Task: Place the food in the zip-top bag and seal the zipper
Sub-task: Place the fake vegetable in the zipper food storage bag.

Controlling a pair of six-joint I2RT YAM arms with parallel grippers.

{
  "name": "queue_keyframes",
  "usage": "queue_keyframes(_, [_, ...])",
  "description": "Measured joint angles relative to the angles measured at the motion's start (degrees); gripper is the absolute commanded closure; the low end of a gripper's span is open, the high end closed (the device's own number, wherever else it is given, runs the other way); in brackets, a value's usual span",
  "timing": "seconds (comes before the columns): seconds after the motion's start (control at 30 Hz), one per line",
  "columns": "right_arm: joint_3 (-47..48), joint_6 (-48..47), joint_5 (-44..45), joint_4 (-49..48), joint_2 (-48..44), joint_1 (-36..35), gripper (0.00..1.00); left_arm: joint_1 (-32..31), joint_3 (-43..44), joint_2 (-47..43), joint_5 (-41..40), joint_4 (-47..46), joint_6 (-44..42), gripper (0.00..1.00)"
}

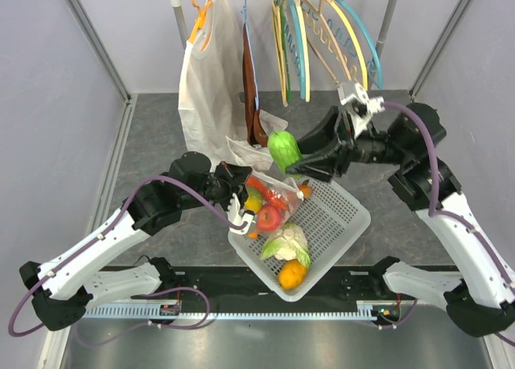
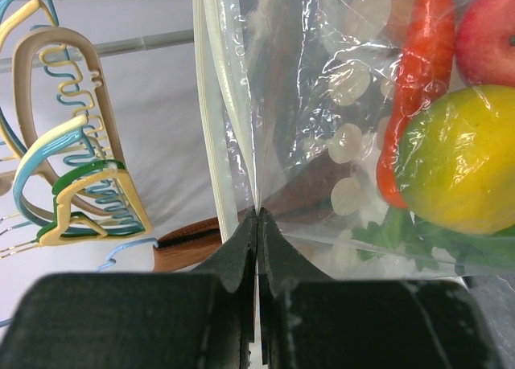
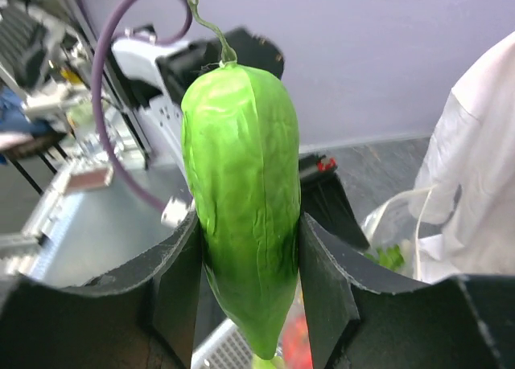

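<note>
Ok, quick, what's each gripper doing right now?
Left gripper: closed, pinching the edge of the zip-top bag.
Right gripper: closed on the green pepper.

Bright, even light; soft shadows; glare on bag [image 2: 306,104]; wrist-cam bg blurry.

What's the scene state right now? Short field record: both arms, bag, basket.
left jaws: shut on the edge of the clear polka-dot zip-top bag
right jaws: shut on the glossy green toy pepper, held in the air beyond the bag
in bag: round red toy apple, yellow toy fruit, long red toy chili
white lattice plastic basket: holds white-and-green toy cauliflower, round orange toy piece
pending: green pepper not yet in bag
</note>
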State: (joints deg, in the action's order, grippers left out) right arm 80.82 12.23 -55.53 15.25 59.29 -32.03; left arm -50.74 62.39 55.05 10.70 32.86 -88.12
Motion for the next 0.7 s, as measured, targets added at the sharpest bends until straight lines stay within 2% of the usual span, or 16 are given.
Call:
queue_keyframes(0.13, [2.9,9.6,4.3,-6.5,6.1,-2.3,0.84,0.0,0.0,0.0,0.3,0.0,0.0,0.98])
queue_keyframes(0.27, [3.3,13.0,10.7,-6.6,12.3,-5.4,0.86,0.0,0.6,0.1,0.7,0.0,0.0,0.98])
queue_keyframes(0.4, [3.2,12.1,16.1,-3.5,15.5,-7.3,0.85,0.0,0.9,0.1,1.5,0.0,0.0,0.98])
queue_keyframes(0.7, [2.8,4.3,25.0,3.3,15.5,-8.0,0.84,0.0,0.9,-0.3,1.8,0.0,0.0,0.98])
